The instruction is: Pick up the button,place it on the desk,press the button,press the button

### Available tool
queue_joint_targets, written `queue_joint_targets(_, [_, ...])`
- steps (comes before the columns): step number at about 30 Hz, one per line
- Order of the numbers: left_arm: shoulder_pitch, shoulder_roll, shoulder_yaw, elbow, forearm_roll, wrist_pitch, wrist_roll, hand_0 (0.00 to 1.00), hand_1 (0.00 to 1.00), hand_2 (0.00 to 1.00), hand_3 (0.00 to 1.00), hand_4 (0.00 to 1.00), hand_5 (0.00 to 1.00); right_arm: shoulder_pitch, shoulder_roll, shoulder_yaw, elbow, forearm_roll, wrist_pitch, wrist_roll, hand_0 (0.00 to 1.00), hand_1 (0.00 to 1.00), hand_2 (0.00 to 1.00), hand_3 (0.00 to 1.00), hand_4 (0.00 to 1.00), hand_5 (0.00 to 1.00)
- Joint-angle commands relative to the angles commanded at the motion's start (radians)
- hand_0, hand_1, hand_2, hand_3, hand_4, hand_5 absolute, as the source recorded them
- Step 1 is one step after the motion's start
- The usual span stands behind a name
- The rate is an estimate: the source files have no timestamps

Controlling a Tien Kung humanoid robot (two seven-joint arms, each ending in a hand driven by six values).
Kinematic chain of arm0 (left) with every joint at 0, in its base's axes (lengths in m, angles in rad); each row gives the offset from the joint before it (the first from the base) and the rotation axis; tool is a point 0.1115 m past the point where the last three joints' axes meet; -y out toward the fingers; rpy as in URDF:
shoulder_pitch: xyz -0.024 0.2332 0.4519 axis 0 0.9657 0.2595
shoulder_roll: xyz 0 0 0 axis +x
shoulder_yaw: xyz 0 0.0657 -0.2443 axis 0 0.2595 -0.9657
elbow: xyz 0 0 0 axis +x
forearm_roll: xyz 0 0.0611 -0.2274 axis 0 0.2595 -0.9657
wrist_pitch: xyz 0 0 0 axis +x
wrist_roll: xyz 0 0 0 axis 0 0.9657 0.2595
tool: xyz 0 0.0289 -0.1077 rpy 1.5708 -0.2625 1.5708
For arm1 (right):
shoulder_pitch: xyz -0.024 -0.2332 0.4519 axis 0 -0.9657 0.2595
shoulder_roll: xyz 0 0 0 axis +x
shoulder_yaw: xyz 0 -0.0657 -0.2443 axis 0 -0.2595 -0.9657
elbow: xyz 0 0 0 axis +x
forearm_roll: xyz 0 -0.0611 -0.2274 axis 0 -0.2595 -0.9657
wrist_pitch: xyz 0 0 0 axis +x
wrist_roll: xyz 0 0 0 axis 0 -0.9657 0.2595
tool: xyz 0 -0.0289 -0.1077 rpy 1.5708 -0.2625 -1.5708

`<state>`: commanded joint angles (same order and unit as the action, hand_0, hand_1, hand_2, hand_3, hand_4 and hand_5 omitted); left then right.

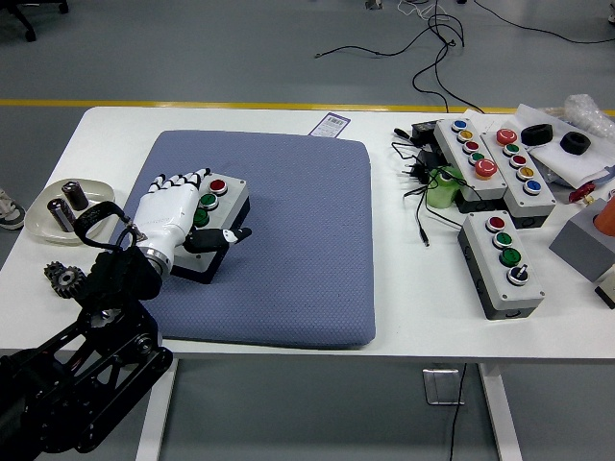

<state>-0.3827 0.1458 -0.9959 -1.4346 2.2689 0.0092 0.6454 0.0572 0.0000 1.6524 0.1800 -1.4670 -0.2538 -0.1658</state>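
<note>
A grey button box [217, 213] with a red button [218, 185] and green buttons lies on the blue-grey pad [298, 240], at its left side. My left hand [183, 213], white with black fingertips, lies over the box's near-left part, its fingers pointing away off the box's left side and its thumb [226, 236] across the near part of the top. The box rests on the pad and part of it is hidden under the hand. My right hand is out of view.
Three more button boxes [504, 261] stand at the right among black cables [423, 182] and a green object [444, 187]. A dish [38, 226] with small cylinders and a gear [63, 279] sit at the left edge. Black rings and grey boxes crowd the far right.
</note>
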Motion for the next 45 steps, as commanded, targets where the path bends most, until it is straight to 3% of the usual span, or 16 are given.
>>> queue_joint_targets(12, [-0.036,-0.054,-0.089,0.128,0.000,0.000,0.000,0.930,0.998,0.998,0.998,0.998,0.594,0.001,0.000,-0.002,0.000,0.003,0.000,0.000,0.546,0.660,0.719,0.622,0.303,0.134])
queue_joint_targets(15, [-0.042,-0.058,-0.095,0.145,0.000,-0.027,0.000,0.930,0.998,0.998,0.998,0.998,0.594,0.002,0.000,-0.001,0.000,0.002,0.000,0.000,0.546,0.660,0.719,0.622,0.303,0.134])
queue_joint_targets(16, [-0.044,-0.058,-0.096,0.150,0.000,-0.046,0.000,0.801,0.998,0.998,0.998,0.987,0.475,0.002,0.000,-0.001,0.000,0.001,0.000,0.000,0.545,0.660,0.721,0.622,0.303,0.134])
queue_joint_targets(22, [-0.049,-0.062,-0.099,0.155,0.000,-0.106,0.000,0.774,0.977,0.998,0.998,0.976,0.466,0.002,0.000,0.005,0.000,-0.003,-0.001,-0.001,0.548,0.660,0.721,0.622,0.302,0.136])
queue_joint_targets(29, [-0.075,-0.064,-0.111,0.164,0.000,-0.130,0.000,0.744,0.943,0.998,0.998,0.973,0.473,0.001,0.000,0.006,0.000,-0.005,-0.001,0.000,0.543,0.660,0.718,0.622,0.303,0.133])
queue_joint_targets(35, [-0.077,-0.067,-0.097,0.138,0.000,-0.146,0.000,0.751,0.946,0.998,0.998,0.972,0.493,0.002,0.000,0.014,0.000,-0.008,-0.003,0.000,0.542,0.658,0.717,0.621,0.303,0.136])
queue_joint_targets(45, [-0.101,-0.102,-0.138,0.221,0.000,-0.204,0.000,0.714,0.911,0.998,0.998,0.968,0.509,0.004,0.000,0.022,0.000,-0.016,-0.007,0.001,0.539,0.659,0.716,0.621,0.303,0.135])
